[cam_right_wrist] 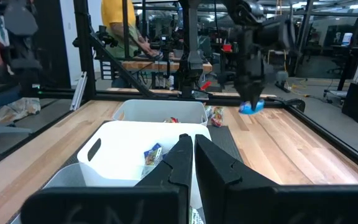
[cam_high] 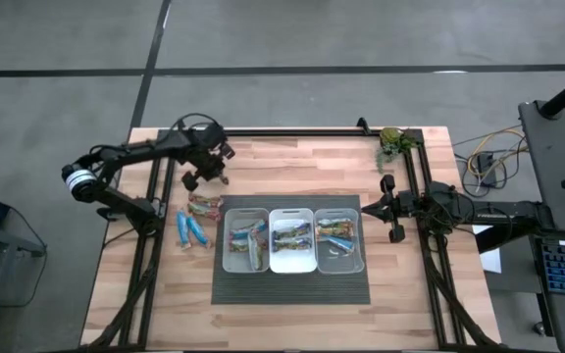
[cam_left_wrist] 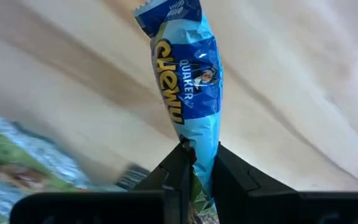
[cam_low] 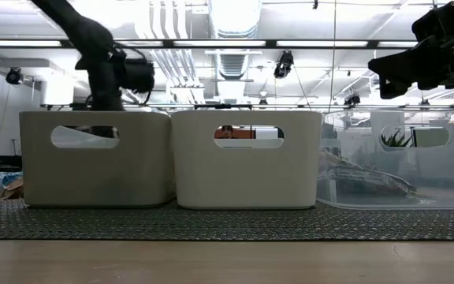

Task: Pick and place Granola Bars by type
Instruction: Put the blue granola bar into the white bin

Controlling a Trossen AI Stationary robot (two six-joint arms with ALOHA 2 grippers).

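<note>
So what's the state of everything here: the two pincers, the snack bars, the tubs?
Left pincer: shut on a blue bar, lifted off the table.
Right pincer: shut, empty, hovering beside the bins.
Three bins: upright, each holding bars.
Loose bars: lying flat on the table.

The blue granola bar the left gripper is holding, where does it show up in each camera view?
High view: blue bar hard to make out under the left gripper, beyond the bins.
Low view: not visible, hidden behind the left-hand bin.
Left wrist view: centre, pinched between the fingers.
Right wrist view: far off, hanging blue.
Shared landmark: the white middle bin.
</note>
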